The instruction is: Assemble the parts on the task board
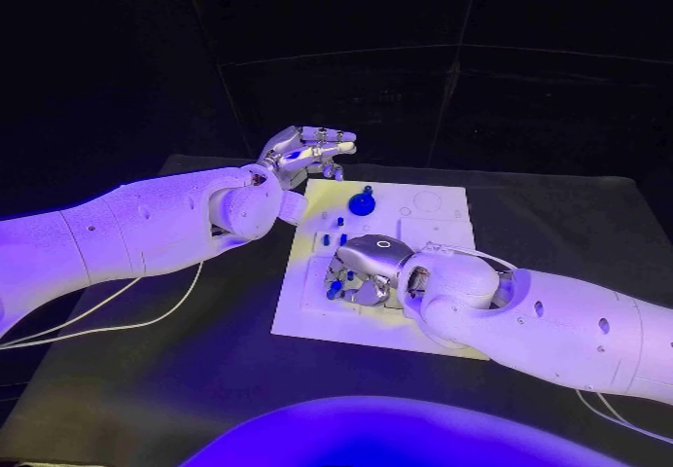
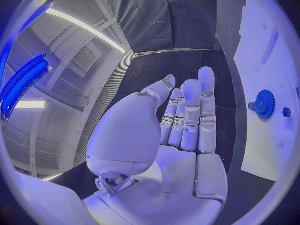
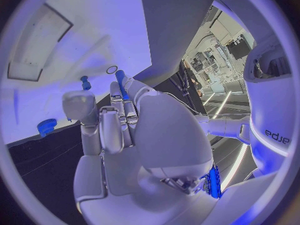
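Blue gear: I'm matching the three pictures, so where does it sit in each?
Head view: blue gear on the task board's far half.
Left wrist view: gear on the board, beside the left robot hand.
Right wrist view: gear near the board's edge.
Shared landmark: the white board.

Matt white task board (image 1: 421, 326), glossy hands (image 1: 140, 229)

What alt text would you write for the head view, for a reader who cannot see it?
The robot's right hand reaches down onto the white task board among small blue parts, while its left hand hovers with nothing in it past the board's far left corner. A blue gear stands on the board.
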Controlling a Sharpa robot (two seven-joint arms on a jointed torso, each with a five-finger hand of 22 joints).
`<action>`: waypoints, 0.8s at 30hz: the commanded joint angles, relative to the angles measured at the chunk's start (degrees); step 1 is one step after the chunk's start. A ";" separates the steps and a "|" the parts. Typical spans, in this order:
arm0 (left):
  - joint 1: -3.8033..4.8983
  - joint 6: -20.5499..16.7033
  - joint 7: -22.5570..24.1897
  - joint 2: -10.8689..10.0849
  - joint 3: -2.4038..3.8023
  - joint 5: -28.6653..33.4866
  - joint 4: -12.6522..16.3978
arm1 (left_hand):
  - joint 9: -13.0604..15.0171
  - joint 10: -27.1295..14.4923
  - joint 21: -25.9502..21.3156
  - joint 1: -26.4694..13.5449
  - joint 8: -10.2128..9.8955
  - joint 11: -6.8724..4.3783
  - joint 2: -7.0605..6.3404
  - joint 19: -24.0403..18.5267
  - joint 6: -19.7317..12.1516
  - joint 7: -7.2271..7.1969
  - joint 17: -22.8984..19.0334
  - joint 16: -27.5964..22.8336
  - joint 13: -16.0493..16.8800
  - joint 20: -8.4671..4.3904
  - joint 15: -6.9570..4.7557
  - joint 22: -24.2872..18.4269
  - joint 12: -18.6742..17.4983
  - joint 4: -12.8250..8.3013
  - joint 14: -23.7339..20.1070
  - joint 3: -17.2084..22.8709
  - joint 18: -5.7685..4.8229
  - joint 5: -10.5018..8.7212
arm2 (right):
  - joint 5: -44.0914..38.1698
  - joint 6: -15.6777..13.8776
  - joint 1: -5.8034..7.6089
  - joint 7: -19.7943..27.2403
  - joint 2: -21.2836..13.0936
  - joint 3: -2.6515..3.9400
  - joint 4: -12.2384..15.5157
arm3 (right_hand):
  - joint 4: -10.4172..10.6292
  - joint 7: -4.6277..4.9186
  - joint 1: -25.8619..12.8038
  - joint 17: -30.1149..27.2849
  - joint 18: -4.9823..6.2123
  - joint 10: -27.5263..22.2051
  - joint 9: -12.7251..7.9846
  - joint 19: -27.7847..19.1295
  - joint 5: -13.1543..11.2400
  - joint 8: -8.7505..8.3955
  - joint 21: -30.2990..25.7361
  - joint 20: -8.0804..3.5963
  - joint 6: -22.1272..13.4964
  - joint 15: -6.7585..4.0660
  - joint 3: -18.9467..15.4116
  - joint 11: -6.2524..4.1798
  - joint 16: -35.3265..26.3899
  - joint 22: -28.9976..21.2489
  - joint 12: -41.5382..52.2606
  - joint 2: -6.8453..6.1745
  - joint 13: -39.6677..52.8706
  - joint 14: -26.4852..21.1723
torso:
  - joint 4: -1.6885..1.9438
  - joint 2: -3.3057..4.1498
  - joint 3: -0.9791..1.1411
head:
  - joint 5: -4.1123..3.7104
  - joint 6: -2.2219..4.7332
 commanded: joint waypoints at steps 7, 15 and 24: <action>0.11 0.54 0.45 0.12 0.05 0.16 0.02 | -0.05 -0.57 -0.26 0.29 0.38 0.02 0.17 -0.45 -0.43 0.11 -0.12 0.04 0.09 0.09 -0.08 -0.09 0.42 -0.22 -0.48 -0.31 0.32 0.19 | -2.09 1.64 -0.06 -1.71 0.56 -0.03 -0.33 | -0.04 0.10 -0.09 -0.14 -0.35 0.14 0.07 0.11 0.30 0.36 0.19 -0.08 0.19 -0.37 0.46 0.20 0.13 -0.05 -0.27 -0.24 0.02 2.62 | 0.01 -0.02 -0.03 | 0.20 -0.17; 0.11 0.57 0.39 0.10 0.05 0.16 0.01 | -0.05 -0.57 -0.26 0.29 0.38 0.02 0.17 -0.45 -0.43 0.11 -0.12 0.04 0.09 0.09 -0.08 -0.09 0.42 -0.22 -0.48 -0.31 0.32 0.19 | -3.86 1.22 -0.15 -2.92 0.98 -0.04 -0.82 | -0.05 0.12 -0.17 -0.22 -0.36 0.15 0.06 0.09 0.34 0.33 0.20 -0.06 0.17 -0.35 0.57 0.23 0.09 -0.04 -0.34 -0.19 0.02 2.60 | 0.00 -0.02 -0.05 | 0.29 -0.22; 0.12 0.64 0.31 0.17 0.05 0.16 0.08 | -0.05 -0.57 -0.26 0.29 0.38 0.02 0.17 -0.45 -0.43 0.11 -0.12 0.04 0.09 0.09 -0.08 -0.09 0.42 -0.22 -0.48 -0.31 0.32 0.19 | -5.05 2.15 -0.18 -3.72 2.19 -0.04 -1.72 | -0.05 0.12 -0.18 -0.24 -0.37 0.15 0.06 0.09 0.34 0.33 0.22 -0.06 0.16 -0.35 0.59 0.23 0.08 -0.01 -0.35 -0.19 0.02 2.59 | -0.04 0.00 -0.03 | 0.19 -0.46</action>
